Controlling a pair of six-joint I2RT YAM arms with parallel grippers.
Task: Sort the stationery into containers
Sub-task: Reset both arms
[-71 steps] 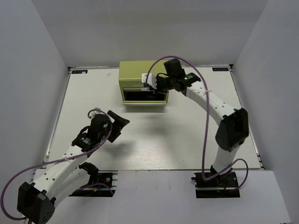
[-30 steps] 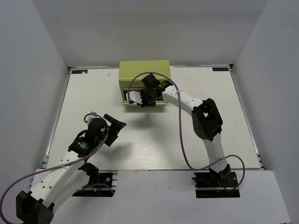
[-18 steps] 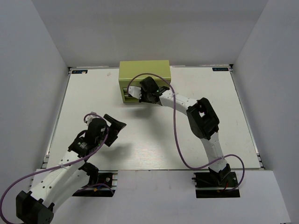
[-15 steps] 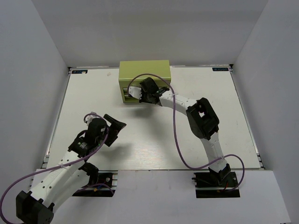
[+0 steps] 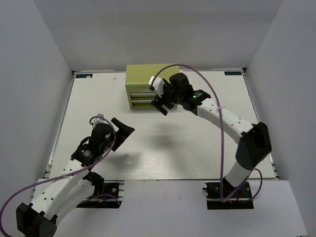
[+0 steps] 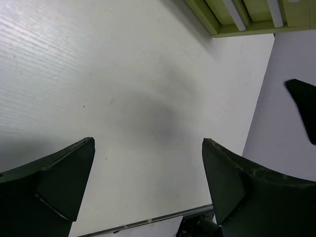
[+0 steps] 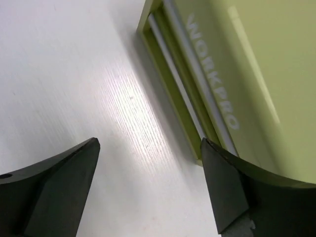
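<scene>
The yellow-green cabinet (image 5: 150, 79) stands at the back of the table, and its drawers (image 5: 140, 98), the containers, sit flush with their pale handle strips showing. No stationery shows in any view. My right gripper (image 5: 161, 105) hangs open just off the cabinet's front right corner, holding nothing. In the right wrist view, bare table lies between its dark fingers (image 7: 54, 187) and the cabinet (image 7: 237, 74) is at the upper right. My left gripper (image 5: 120, 129) is open and empty over the table's near left part, far from the cabinet (image 6: 237, 12).
White walls close in the table on the left, back and right. The table's near edge rail (image 6: 148, 222) shows below the left gripper (image 6: 148, 140). The right arm's purple cable (image 5: 197, 74) loops above the cabinet's right side.
The drawer that stood open earlier is now shut. My right gripper, shut against the cabinet front a second ago, has drawn back to the right and opened. The left arm barely moved.
</scene>
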